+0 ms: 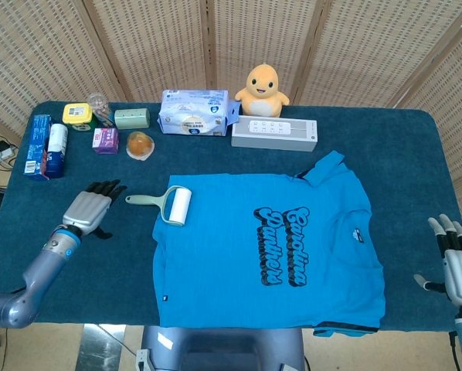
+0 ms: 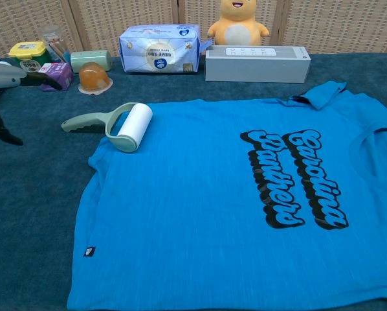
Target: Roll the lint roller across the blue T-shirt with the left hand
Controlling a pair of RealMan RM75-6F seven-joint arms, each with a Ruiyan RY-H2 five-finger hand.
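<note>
The blue T-shirt [image 1: 270, 247] [image 2: 232, 207] lies flat on the dark blue table, with black lettering on its chest. The lint roller [image 1: 166, 203] [image 2: 112, 125] rests at the shirt's upper left corner, its white roll on the fabric and its pale green handle pointing left over the table. My left hand [image 1: 92, 207] [image 2: 2, 87] hovers just left of the handle tip, fingers spread and holding nothing. My right hand [image 1: 459, 259] is at the table's right edge, fingers apart and empty; the chest view does not show it.
Along the back stand a tissue pack [image 1: 196, 112], a yellow plush toy [image 1: 262, 86], a white box [image 1: 274, 134], a green case [image 1: 132, 118], a purple box [image 1: 105, 140], a jelly cup [image 1: 140, 144] and a jar [image 1: 78, 116]. Blue packages [image 1: 44, 145] lie far left.
</note>
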